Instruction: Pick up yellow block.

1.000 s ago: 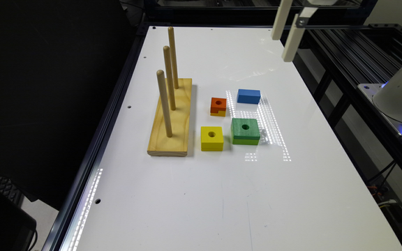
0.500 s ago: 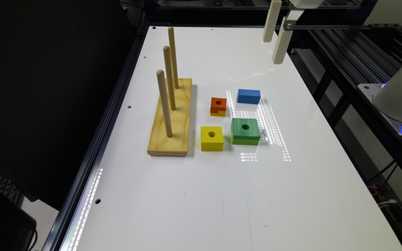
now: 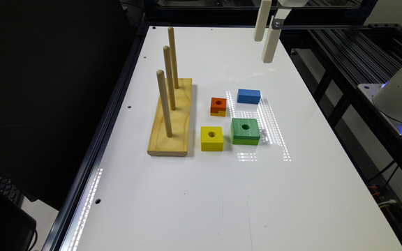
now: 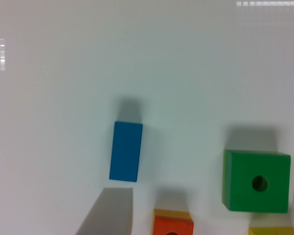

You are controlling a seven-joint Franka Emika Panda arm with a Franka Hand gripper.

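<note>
We see the yellow block point(image 3: 211, 138), a square wooden piece painted all yellow with a round hole through the middle of its top, lying flat on the glossy white table point(image 3: 201, 195). It sits well apart from the gripper point(image 3: 264, 35), which hangs high above the table's far end with nothing between its two pale, slab-like fingers point(image 3: 270, 45); these stand apart with a clear gap, fully open. In the wrist view a sliver of yellow point(image 4: 276, 230) shows at the frame edge, just beside the green block point(image 4: 257, 180).

The green block point(image 3: 245, 130), larger, also square with a central hole, lies just beside the yellow one, on the side nearer the gripper, not quite touching. Closer to the gripper lies the small orange-topped block point(image 3: 218, 106) with a yellow lower part and a hole, and beside it the plain blue block point(image 3: 248, 96), an oblong without a hole, the nearest piece to the gripper. On the yellow block's far side from the gripper stands a pale wooden base point(image 3: 171, 120), grain visible, carrying three upright round pegs point(image 3: 164, 103) of equal height.
</note>
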